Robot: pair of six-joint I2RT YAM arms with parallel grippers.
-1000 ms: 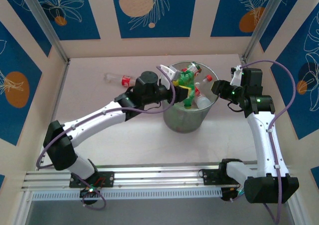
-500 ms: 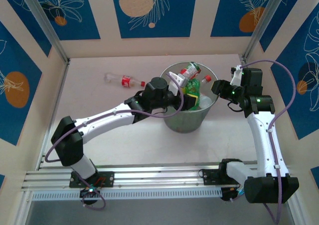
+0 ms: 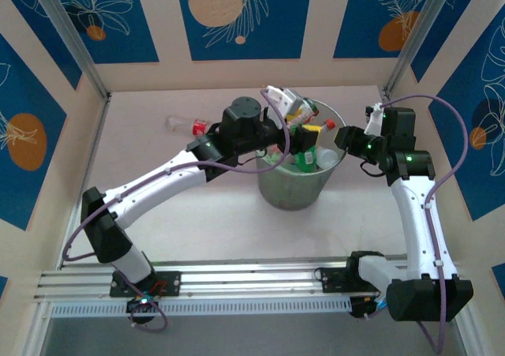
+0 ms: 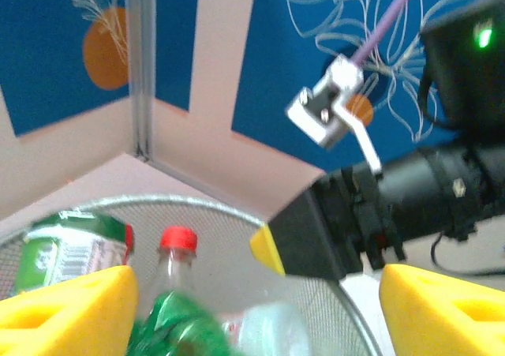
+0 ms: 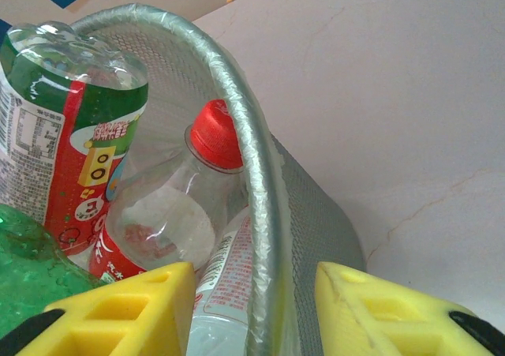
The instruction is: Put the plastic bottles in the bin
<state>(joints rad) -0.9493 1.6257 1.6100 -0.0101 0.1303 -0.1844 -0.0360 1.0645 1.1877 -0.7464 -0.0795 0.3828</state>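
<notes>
Left jaws are hanging apart and empty over the bin; right jaws are straddling its rim, part open. One bottle is lying on the desk, off to the left of the left jaws, long axis running left-right, so the left arm's sitting nearer.

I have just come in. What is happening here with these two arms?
Plastic bottles are being gathered into a bin. The left tool hangs open above it, holding nothing. The right tool straddles its rim. Several bottles lie inside, and one more bottle lies on the table to its left, not yet collected.
</notes>
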